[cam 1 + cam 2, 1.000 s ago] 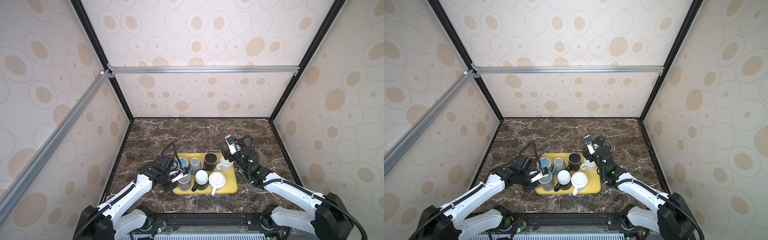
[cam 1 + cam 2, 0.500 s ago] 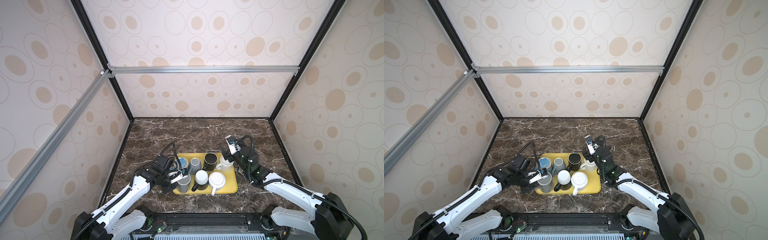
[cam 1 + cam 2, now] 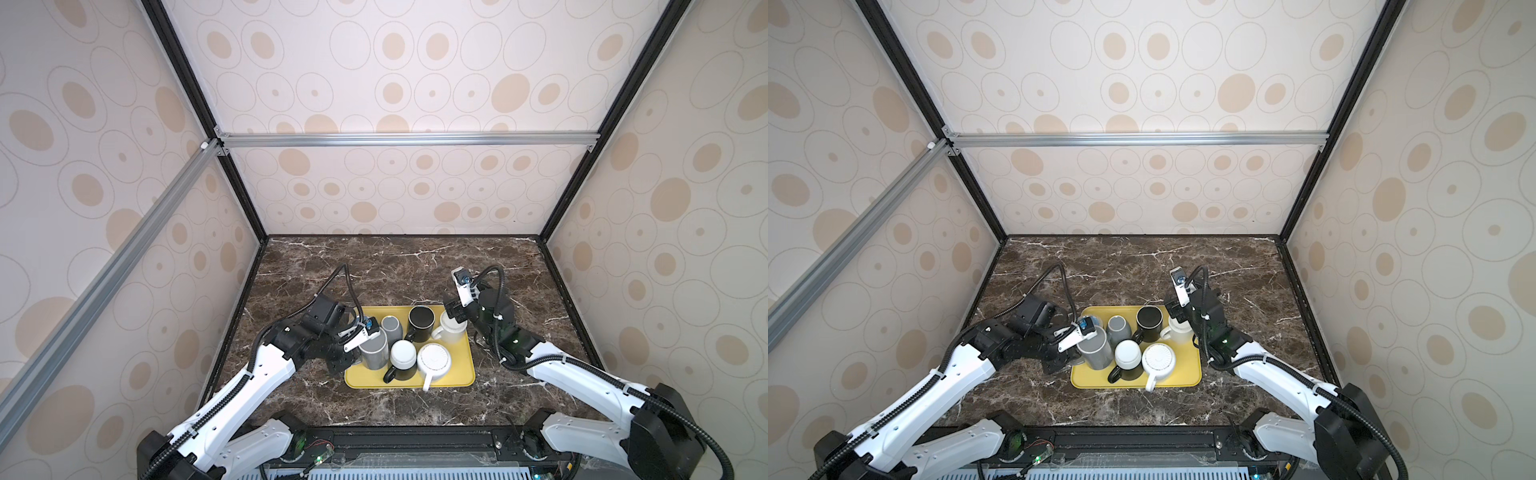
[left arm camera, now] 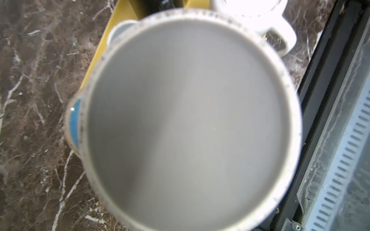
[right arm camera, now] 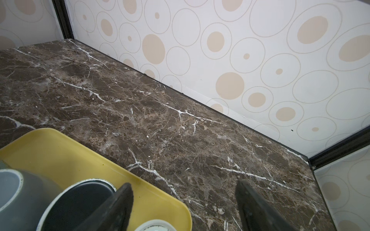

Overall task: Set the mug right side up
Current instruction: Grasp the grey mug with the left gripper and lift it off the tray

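- On the desk [image 3: 374,270], near its front edge, lies one yellow tray [image 3: 457,376] with seven mugs crowded on or over it.
- Two of them are grey. The grey mug [image 3: 375,353] sits tilted over the tray's left side against the left claw [image 3: 358,350], and its pale-ringed base fills the left wrist view.
- The second grey mug [image 3: 390,328] stands upside down just behind it.
- One black mug [image 3: 421,321] stands upright at the back of the tray, its mouth open to the camera.
- One black mug with a white top end [image 3: 402,359] stands near the front, its handle pointing toward the front-left.
- There are two white mugs. The ribbed white mug [image 3: 434,361] is at the front right, bottom up, with its handle toward the tray's front edge. The plain white mug [image 3: 451,332] is at the back right corner, and I cannot tell which way up it is.
- One blue mug [image 4: 75,124] stands at the tray's back left corner. The left arm's camera bracket hides most of it in both top views.
- The left claw is closed tight, apparently on the grey mug. The mug blocks the fingers from sight, so the exact hold cannot be made out.
- The right claw [image 5: 184,184] is spread wide and holds nothing, with bare desk showing between its fingers. It hangs over the plain white mug and covers part of it from above.
- The mugs are packed so closely that several touch or overlap in view.
- Three circle-patterned walls [image 3: 395,187] close in the desk.
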You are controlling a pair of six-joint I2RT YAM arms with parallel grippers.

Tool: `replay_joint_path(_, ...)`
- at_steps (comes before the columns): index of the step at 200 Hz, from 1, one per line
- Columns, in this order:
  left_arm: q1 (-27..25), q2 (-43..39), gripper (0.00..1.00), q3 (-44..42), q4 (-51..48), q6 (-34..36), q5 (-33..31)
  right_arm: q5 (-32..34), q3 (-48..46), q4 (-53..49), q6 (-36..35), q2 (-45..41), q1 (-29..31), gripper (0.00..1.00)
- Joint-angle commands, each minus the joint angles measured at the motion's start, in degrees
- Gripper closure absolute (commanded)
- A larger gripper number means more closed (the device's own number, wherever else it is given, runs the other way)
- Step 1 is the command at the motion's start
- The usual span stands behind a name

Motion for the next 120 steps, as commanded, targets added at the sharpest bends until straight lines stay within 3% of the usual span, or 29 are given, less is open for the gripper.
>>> replay_joint_path(1,-0.7,1.2,1.0,6.7,2.0,-3.3,1.8,1.1,2.2,-1.1,0.9,0.9,0.4,0.18)
replay_joint_path(74,-1.0,1.7,1.0,14.5,2.5,-8.8,1.2,0.6,3.7,-2.0,3.2,1.4,0.5,0.18)
replay_joint_path(120,-0.9,4.4,1.0,20.2,5.9,-17.6,-0.2,-1.0,6.0,-2.5,4.6,1.7,0.5,0.19)
